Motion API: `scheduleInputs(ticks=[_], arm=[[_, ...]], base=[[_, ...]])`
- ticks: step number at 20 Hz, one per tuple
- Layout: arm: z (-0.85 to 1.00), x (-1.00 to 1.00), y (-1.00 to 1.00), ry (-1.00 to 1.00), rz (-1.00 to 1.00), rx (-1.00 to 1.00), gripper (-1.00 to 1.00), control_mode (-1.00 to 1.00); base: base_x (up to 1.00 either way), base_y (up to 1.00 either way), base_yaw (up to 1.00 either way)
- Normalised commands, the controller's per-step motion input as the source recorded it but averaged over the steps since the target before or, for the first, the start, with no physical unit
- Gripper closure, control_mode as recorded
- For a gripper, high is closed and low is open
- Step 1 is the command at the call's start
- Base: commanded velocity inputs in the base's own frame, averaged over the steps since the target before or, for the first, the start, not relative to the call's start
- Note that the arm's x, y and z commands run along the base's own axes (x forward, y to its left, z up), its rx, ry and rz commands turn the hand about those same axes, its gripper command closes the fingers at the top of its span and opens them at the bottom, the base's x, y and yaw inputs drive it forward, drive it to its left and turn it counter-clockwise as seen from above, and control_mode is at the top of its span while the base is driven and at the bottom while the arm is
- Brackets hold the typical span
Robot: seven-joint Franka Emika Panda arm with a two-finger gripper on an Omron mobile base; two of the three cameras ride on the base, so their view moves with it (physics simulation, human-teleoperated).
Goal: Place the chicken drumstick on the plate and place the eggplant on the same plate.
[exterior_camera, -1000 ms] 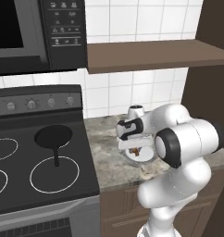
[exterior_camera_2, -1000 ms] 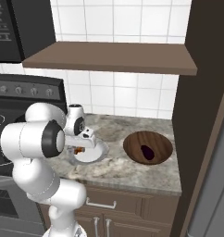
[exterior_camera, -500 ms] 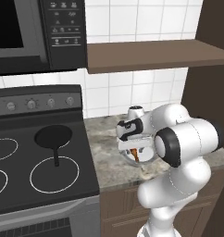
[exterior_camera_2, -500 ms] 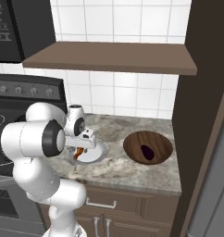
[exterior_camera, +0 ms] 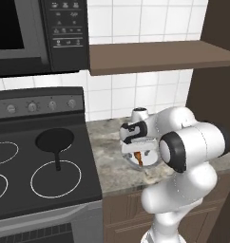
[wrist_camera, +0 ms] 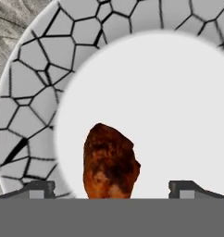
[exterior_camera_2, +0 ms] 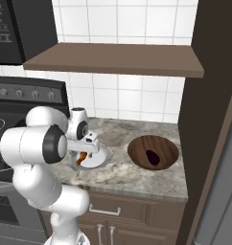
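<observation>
The gripper (wrist_camera: 111, 187) hangs low over the plate (wrist_camera: 35, 92) with its fingers (wrist_camera: 37, 189) spread wide, each standing clear of the chicken drumstick (wrist_camera: 110, 162) between them. The drumstick lies on the plate's white centre, near its crackle-patterned grey rim. The plate (exterior_camera_2: 102, 158) sits on the granite counter (exterior_camera_2: 137, 179) near the front edge, beside the stove (exterior_camera: 36, 166). The eggplant (exterior_camera_2: 152, 157) lies in the dark wooden bowl (exterior_camera_2: 137, 146) toward the counter's right end.

Orange-brown chicken drumstick (wrist_camera: 110, 162); white plate (wrist_camera: 35, 97) with grey crackle-patterned rim.
</observation>
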Motion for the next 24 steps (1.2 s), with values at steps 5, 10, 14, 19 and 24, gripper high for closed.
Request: scheduleInputs(ticks=[5,10,14,19,24], arm=[[0.25,-0.18,-0.35,-0.01,0.03,0.0,-1.0,-1.0],[0.25,-0.14,-0.5,0.0,0.03,0.0,-1.0,-1.0],[0.11,-0.03,-0.48,0.0,0.02,0.0,-1.0,-1.0],[0.1,0.0,-0.59,0.0,0.02,0.0,-1.0,-1.0],[0.22,0.0,-0.61,0.0,0.03,0.0,-1.0,-1.0]], base=[[0.0,0.0,0.0],[0.0,0.0,0.0],[0.0,0.0,0.0],[0.0,0.0,0.0],[0.0,0.0,0.0]])
